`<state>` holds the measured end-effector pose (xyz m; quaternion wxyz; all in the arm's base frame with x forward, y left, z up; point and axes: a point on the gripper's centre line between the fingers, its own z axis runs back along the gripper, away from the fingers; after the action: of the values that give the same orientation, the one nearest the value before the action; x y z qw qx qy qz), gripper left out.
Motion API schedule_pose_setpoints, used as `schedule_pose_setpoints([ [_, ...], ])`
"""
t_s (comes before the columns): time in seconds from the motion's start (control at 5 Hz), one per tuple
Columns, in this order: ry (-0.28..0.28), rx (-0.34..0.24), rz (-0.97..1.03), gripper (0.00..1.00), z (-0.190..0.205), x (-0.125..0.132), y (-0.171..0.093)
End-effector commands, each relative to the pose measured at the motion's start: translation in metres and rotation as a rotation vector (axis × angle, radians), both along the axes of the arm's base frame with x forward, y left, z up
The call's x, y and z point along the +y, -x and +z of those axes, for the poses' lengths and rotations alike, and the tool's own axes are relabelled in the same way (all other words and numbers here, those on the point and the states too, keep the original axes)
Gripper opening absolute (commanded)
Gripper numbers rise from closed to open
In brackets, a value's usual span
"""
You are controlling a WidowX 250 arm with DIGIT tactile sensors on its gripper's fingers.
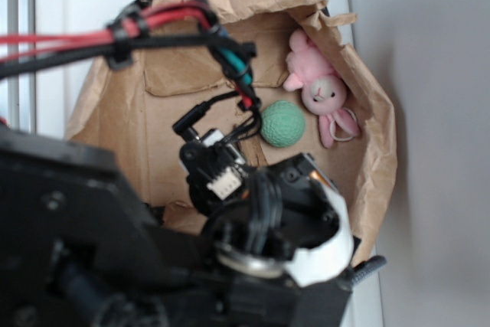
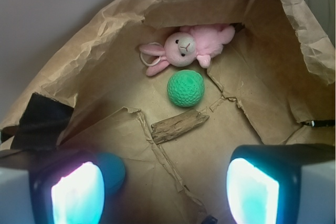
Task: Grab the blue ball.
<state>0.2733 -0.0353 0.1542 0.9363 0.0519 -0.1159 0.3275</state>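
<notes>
We observe the gripper (image 2: 165, 192) spread wide over brown paper (image 2: 252, 93); the blue ball (image 2: 112, 171) sits beside one finger (image 2: 73, 190), green ball (image 2: 185, 89) beyond.

Bag floor: bunny, green ball, wood scrap

Ahead of the pincer, a wood scrap (image 2: 179, 126) lies on the crumpled paper bag (image 2: 252, 93); beyond it sits the green ball (image 2: 186, 89), and just past that a pink bunny (image 2: 188, 47) against the far wall.
</notes>
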Motion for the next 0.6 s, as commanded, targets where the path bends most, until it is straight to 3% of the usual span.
schedule_pose_setpoints([
  [0.0, 0.249, -0.065, 0.230, 1.00, 0.044, 0.021, -0.010],
  [0.2, 0.341, 0.050, 0.314, 1.00, 0.040, 0.036, -0.042],
  [0.4, 0.373, 0.154, 0.508, 1.00, 0.017, 0.061, -0.065],
])
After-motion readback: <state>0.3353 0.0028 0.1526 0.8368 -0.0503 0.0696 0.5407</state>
